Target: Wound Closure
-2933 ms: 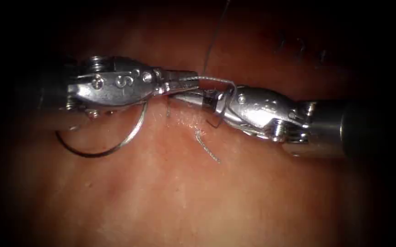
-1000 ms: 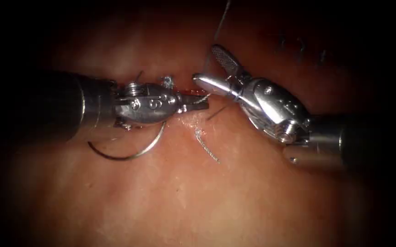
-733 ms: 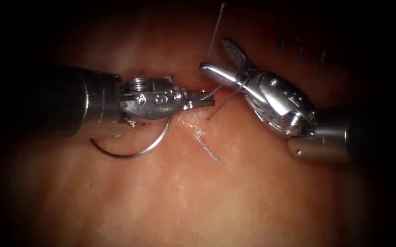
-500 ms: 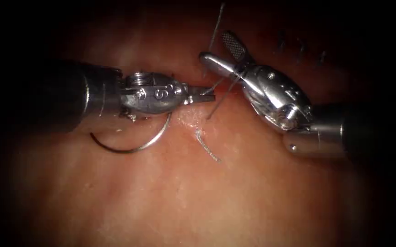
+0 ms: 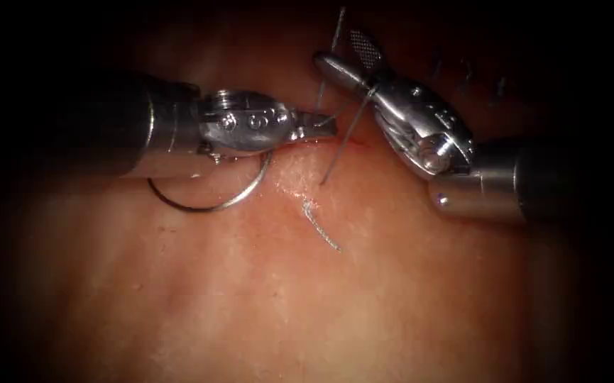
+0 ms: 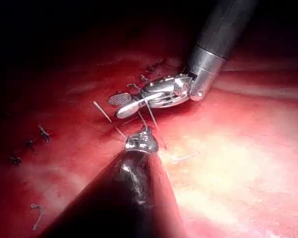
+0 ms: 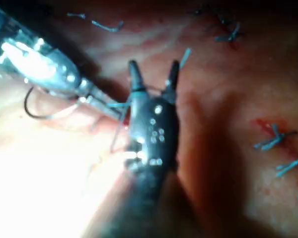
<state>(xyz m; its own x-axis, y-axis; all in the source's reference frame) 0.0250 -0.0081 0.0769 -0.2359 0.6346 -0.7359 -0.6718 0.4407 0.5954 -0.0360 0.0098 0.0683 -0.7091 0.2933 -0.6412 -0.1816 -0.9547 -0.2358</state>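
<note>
Reddish pork tissue (image 5: 307, 298) below: my left pincer (image 5: 319, 122) clamps thin thread (image 5: 340, 145); right pincer (image 5: 342, 58) has sprung wide, empty; curved steel needle (image 5: 211, 202) hangs under my left pincer, left of the cut.

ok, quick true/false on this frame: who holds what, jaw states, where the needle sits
1. The right tool has its jaws open. True.
2. The left tool holds the needle. False: its jaws are shut on the thread; the needle hangs under the tool.
3. The needle hangs left of the cut, below the left tool. True.
4. The right tool grips the tissue. False: it holds nothing.
5. A cut piece of thread lies on the tissue below the tools. True.
</note>
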